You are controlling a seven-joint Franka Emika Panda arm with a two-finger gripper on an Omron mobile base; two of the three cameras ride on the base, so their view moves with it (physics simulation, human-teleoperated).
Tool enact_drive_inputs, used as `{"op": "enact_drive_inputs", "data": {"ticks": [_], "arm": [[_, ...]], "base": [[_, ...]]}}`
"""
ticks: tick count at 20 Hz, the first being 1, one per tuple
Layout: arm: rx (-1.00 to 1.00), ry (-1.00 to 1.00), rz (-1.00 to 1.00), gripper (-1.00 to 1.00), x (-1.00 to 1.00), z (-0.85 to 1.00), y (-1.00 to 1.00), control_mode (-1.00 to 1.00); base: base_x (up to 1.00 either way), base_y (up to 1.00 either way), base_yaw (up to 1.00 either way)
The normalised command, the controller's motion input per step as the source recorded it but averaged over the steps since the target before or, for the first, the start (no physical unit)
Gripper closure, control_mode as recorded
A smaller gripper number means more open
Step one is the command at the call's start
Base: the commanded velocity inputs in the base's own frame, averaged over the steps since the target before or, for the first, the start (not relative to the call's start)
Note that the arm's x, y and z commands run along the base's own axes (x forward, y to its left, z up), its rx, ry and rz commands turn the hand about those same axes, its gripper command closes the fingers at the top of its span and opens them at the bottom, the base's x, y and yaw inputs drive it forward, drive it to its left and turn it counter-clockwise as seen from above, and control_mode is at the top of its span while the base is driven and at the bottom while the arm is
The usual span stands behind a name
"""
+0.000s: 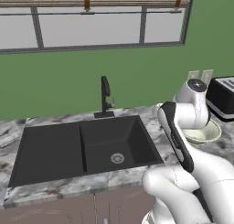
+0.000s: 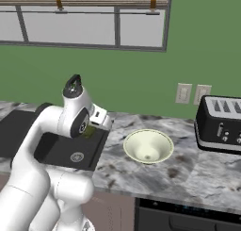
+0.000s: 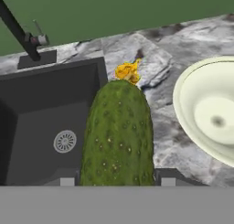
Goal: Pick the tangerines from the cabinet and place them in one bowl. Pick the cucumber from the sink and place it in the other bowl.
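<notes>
Arm: we see it bent high over the counter, between sink and bowl.
Gripper: clamped on the cucumber.
Cucumber: bowl at its 3 o'clock, hand view.

- Cucumber: rough, bumpy green skin dotted with pale warts, matt, yellow flower at its tip.
- Sink: matt black, smooth; its drain looks like metal.
- Counter around the sink: polished grey-veined marble.
- Bowl right of the sink: smooth, glossy cream, like ceramic.
- Toaster: glossy black.
</notes>
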Motion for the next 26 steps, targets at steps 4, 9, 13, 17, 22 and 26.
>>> {"op": "enact_drive_inputs", "data": {"ticks": [4,9,13,17,22,26], "arm": [[-0.02,-0.05,0.00,1.00,-0.05,0.21,-0.61,-1.00],[-0.02,0.00,0.02,1.00,-0.09,0.79,-0.34,-1.00],[0.00,0.05,0.06,1.00,-0.10,0.87,-0.33,-1.00],[-0.01,0.25,0.00,1.00,-0.09,0.53,-0.29,-1.00],[-0.09,0.19,-0.01,1.00,-0.12,0.01,-0.15,-1.00],[-0.01,0.00,0.00,1.00,-0.08,-0.07,-0.19,-1.00]], "base": [[0.00,0.00,0.00],[0.00,0.00,0.00],[0.00,0.00,0.00],[0.00,0.00,0.00],[0.00,0.00,0.00],[0.00,0.00,0.00]]}}
